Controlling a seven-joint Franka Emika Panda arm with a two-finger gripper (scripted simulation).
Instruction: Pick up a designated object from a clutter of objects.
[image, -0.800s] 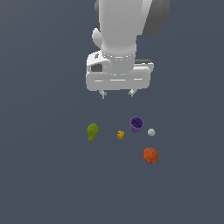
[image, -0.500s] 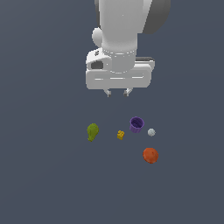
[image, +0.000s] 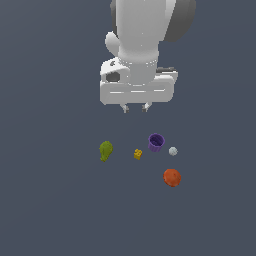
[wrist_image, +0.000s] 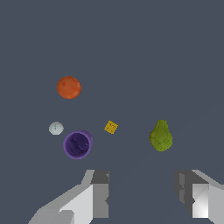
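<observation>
The robot's gripper (image: 135, 107) hung in the air above the little things, and its jaws were wide apart with nothing in them. The purple cup (image: 156, 142) stood on the grey table (image: 50, 200) with its open end up. A small grey-white ball (image: 173, 151) sat just beside it. A tiny yellow block (image: 138, 154) lay near its other side. The green lump (image: 105, 150) and the orange ball (image: 172, 177) sat farther off.
</observation>
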